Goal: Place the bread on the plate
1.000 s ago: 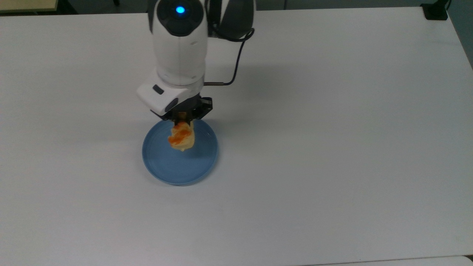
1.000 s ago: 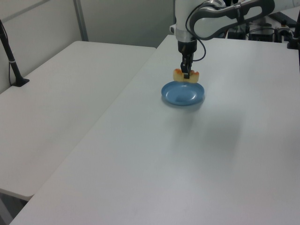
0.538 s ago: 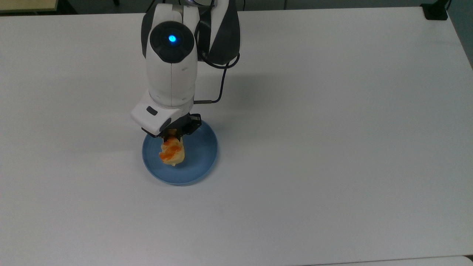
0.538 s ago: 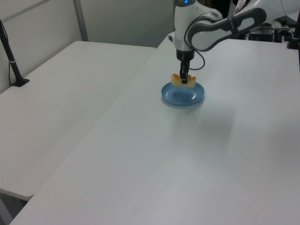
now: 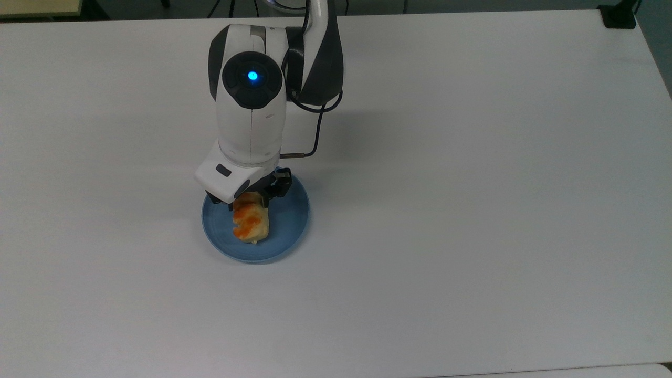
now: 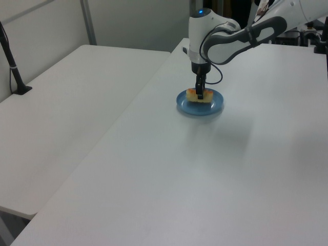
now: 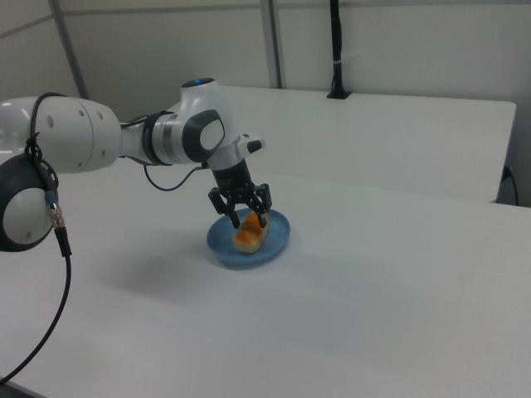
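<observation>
The pale-yellow bread (image 5: 251, 223) with orange-brown patches is lengthwise just above the round blue plate (image 5: 289, 220), a little toward the top view's left of the plate's middle. My gripper (image 5: 254, 199) hangs straight down over the bread's middle, low over the plate. In the right view the gripper (image 7: 246, 222) is open, its two dark fingers (image 7: 226, 217) standing apart on either side of the bread (image 7: 249, 236). In the left view the gripper (image 6: 200, 93) stands in front of the middle of the bread (image 6: 192, 95) above the plate (image 6: 215, 105).
The plate sits on a wide white table (image 5: 472, 210). A second white table (image 6: 66, 102) adjoins it in the left view's left. A black post base (image 5: 618, 16) stands at the top view's far right corner.
The arm came down over the plate with the bread. The bread, squeezed and hanging before, is now being let go just above the plate, and the fingers have spread apart.
</observation>
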